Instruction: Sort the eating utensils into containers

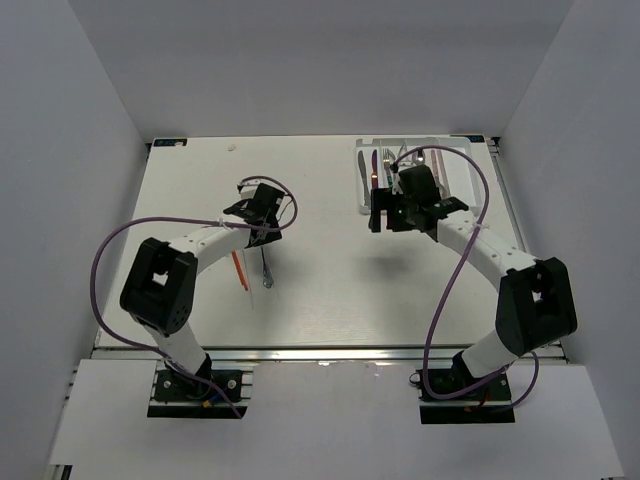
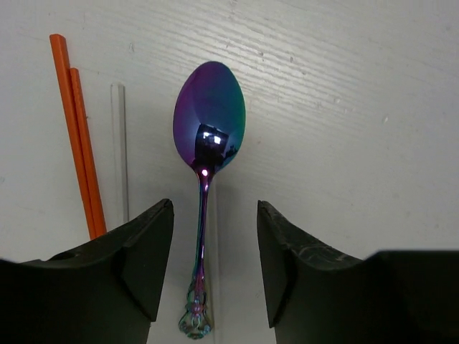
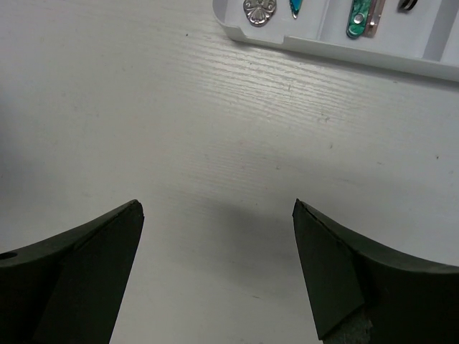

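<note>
Spoon [image 2: 209,115] tint clear only in L wrist view.

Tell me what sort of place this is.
Likely a robotics test cell, not a kitchen: white walls enclose the table, a left arm and a right arm are bolted at its near edge, with a cutlery tray.
</note>
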### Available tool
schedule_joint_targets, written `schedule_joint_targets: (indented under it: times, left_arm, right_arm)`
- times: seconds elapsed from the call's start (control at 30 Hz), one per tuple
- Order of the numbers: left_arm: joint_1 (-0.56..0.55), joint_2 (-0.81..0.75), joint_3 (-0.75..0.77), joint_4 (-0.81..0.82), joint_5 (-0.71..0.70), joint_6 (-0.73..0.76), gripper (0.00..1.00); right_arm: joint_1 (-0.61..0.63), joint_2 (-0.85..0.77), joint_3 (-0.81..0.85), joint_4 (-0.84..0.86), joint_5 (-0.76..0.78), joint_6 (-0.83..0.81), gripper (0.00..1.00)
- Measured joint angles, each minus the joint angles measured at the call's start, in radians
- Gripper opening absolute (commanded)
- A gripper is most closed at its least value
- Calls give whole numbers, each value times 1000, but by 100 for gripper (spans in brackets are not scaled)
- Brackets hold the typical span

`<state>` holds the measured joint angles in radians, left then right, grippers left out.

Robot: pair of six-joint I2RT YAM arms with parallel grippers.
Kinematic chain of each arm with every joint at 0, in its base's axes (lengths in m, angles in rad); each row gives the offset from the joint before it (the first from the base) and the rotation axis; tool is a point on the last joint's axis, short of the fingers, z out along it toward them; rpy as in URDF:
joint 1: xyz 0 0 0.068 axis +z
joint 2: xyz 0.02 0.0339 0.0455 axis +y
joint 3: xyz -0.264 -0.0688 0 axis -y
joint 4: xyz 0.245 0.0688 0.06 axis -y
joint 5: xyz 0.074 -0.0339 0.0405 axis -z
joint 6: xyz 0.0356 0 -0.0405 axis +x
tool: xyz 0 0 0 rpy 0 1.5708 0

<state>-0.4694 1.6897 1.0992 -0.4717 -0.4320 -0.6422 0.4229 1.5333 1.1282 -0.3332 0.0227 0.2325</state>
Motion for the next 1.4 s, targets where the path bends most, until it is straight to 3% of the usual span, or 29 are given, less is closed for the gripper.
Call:
schedule_joint_targets:
  times: [0.3,0.6,0.97,1.23,1.37,1.4]
  left_arm:
    - [40,118,18,44,14,14,46]
    - [43,125,18,76,23,22,28]
    - [50,126,12,90,31,24,31]
    - [50,127,-10,91,42,24,27]
    - [50,127,-14,92,52,24,19]
    - [50,127,-14,92,54,25,12]
  right_arm:
    - [28,5,-12,23,0,4,89]
    - [43,47,-8,22,16,4,89]
    - [50,64,9,20,31,3,89]
    - [50,65,21,16,42,3,89]
    - [51,67,22,15,46,3,89]
    - [51,68,22,15,48,3,89]
